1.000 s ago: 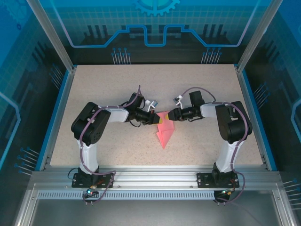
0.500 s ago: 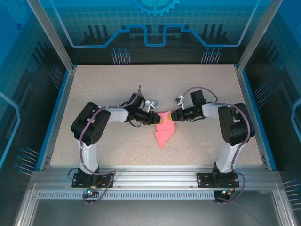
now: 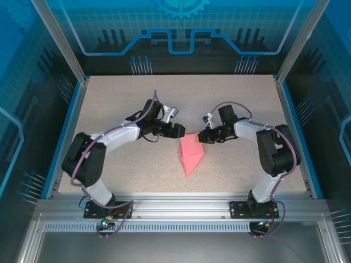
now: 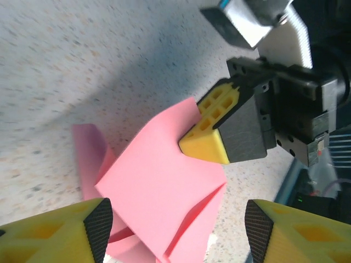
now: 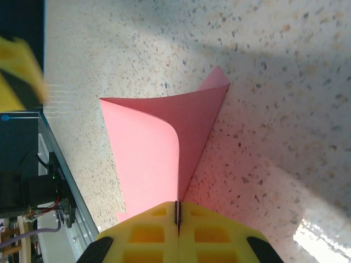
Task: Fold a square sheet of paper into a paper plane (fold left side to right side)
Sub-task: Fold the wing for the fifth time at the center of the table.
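Pinch: right tool [image 3: 199, 138] clamps paper plane [image 3: 190, 156] corner; long axis runs away from that tool; left tool [image 3: 180, 130] wide, just beside, empty.

Paper plane [image 3: 190, 156] mid-table [image 3: 109, 109], between my left gripper [image 3: 182, 130] and my right gripper [image 3: 201, 137]

The plane lies on the table about midway between its left and right edges; its point faces the near edge and my bases, its wide end lies farther off; my right gripper sits at that end's right corner, touching it; my left gripper is just beside the same end on its left, facing the right one across it.
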### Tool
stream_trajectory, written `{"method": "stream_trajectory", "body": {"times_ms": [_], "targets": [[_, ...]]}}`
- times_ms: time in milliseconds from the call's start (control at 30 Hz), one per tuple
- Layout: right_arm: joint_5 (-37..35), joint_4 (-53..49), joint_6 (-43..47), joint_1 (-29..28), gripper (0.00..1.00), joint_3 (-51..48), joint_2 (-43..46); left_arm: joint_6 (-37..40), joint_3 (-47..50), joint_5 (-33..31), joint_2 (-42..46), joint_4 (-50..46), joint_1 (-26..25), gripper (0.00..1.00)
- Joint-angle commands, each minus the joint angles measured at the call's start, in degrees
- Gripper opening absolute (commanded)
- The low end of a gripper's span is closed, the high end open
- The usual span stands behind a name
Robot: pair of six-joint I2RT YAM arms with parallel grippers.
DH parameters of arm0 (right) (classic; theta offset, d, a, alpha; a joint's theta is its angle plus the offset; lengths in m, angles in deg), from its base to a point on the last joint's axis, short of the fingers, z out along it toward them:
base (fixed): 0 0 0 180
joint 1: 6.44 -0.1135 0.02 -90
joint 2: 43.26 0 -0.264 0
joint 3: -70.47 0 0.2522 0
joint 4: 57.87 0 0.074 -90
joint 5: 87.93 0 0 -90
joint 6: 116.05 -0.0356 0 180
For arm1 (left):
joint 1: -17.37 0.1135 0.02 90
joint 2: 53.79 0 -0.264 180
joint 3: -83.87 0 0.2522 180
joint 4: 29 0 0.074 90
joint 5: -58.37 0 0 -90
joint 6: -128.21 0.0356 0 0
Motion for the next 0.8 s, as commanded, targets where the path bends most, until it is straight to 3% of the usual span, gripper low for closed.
{"method": "stream_trajectory", "body": {"times_ms": [0, 200, 400, 600, 767], "targets": [[-5.2, -3.4, -6.8, -2.5, 0.0, 2.0, 2.2, 5.3, 0.9, -10.5, 6.4, -10.3, -2.7, 0.68], [-11.6, -6.2, -14.8, -6.1, 0.0, 4.2, 2.9, 4.3, 5.4, -21.8, 13.7, -16.3, -13.4, 0.69], [-16.2, -7.5, -20.4, -9.5, 0.0, 6.9, 0.8, 1.5, 5.5, -29.9, 11.4, -19.2, -24.3, 0.71], [-18.2, -6.9, -24.4, -10.9, 0.0, 8.3, -1.3, -0.1, 3.2, -37.4, 5.1, -19.6, -29.9, 0.74], [-18.6, -7.8, -24.9, -11.5, 0.0, 10.1, -2.5, -0.1, -0.1, -44.2, -1.4, -21.0, -31.6, 0.75]]}}
